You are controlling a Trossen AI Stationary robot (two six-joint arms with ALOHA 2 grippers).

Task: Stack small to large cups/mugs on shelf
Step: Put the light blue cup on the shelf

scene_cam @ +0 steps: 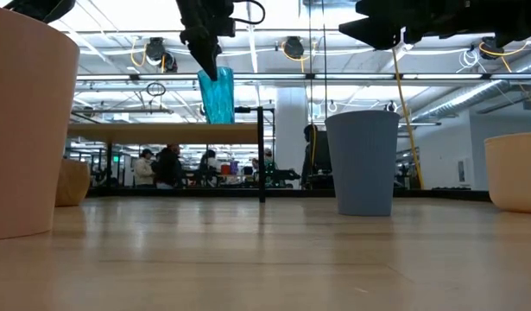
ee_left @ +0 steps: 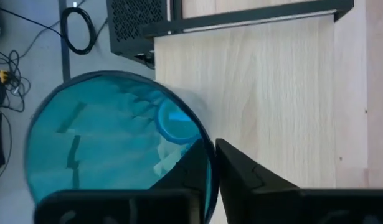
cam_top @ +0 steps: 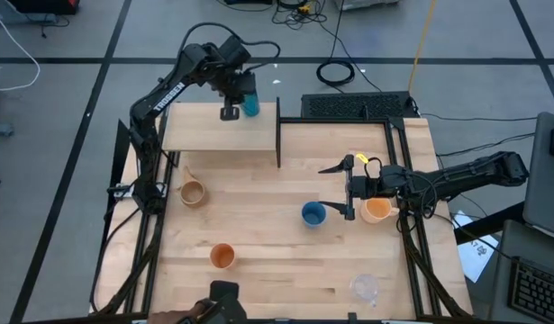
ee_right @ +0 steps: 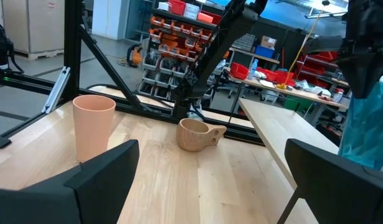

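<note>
A tall translucent teal tumbler (cam_top: 250, 104) (scene_cam: 218, 95) is at the far right part of the shelf (cam_top: 213, 133) (scene_cam: 161, 132), a light-wood board, its base at the board's surface. My left gripper (cam_top: 233, 94) (ee_left: 213, 168) is above it, shut on it. My right gripper (cam_top: 334, 189) (ee_right: 210, 186) hovers level and open at the table's right, holding nothing. Just nearer than it stands the blue cup (cam_top: 313, 214) (scene_cam: 362, 162), and the peach-orange mug (cam_top: 376, 210) stands behind its fingers. The tan handled mug (cam_top: 193, 192) (ee_right: 197, 134) and the orange cup (cam_top: 222, 256) (ee_right: 94, 127) stand on the tabletop. My left gripper holds the teal tumbler by its rim (ee_left: 210, 163), one finger (ee_left: 185, 171) inside the cup and the other (ee_left: 260, 183) outside. The fingers come from above, slanting down. The tumbler stands about upright below them; whether its base rests on the shelf, I cannot tell.
A thin black upright frame (cam_top: 278, 133) (scene_cam: 261, 151) borders the shelf's right end. A clear cup (cam_top: 365, 288) stands near the table's front right corner. Black equipment (cam_top: 358, 105) sits beyond the far edge. People show in the room behind (scene_cam: 161, 168).
</note>
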